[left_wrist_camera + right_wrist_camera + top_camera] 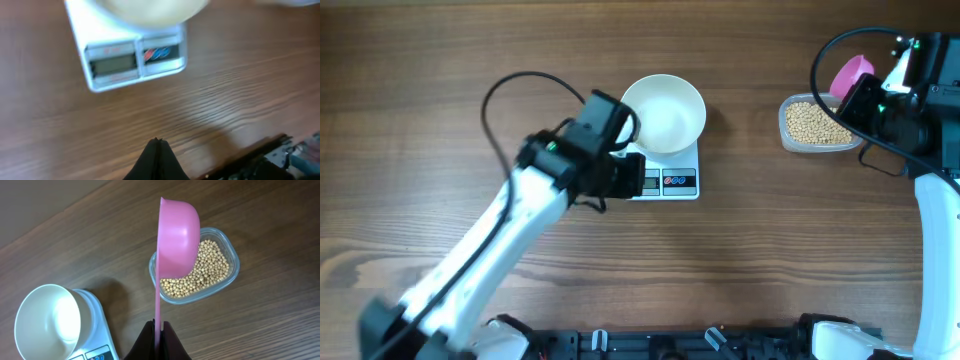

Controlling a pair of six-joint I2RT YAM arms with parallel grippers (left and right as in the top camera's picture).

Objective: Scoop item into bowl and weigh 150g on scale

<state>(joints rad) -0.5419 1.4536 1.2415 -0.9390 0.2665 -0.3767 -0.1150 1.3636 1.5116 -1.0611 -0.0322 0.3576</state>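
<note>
The beans (200,272) lie in a clear tub (227,255) on the table (440,80), well apart from the empty bowl (663,112), which sits on the scale (670,180). Over the tub hangs a pink scoop (177,235), turned on edge. The right gripper (159,330) is clamped on its handle. The left gripper (157,150) is fully closed with nothing in it, just in front of the scale's display.
</note>
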